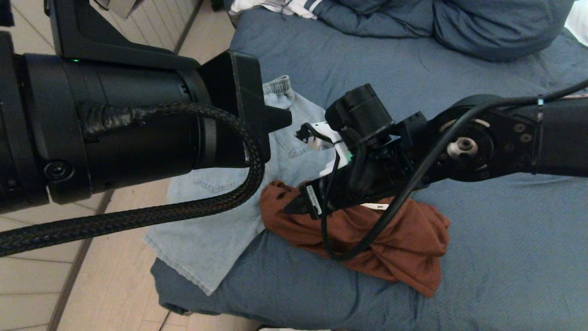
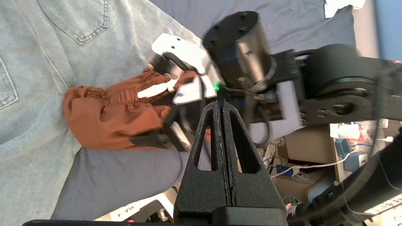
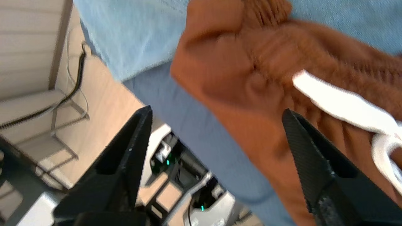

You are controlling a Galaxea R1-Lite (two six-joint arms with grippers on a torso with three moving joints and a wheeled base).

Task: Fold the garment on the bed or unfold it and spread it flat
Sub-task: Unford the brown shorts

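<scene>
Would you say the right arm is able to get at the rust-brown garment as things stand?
Probably yes: the right end effector is open just above the bunched rust-brown garment on the bed, with nothing between them.

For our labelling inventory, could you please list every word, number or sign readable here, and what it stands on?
"VLA-4", upside down, on a white panel beside the bed.
White sticker on the right claw: too small to read.
No other text shows.
</scene>
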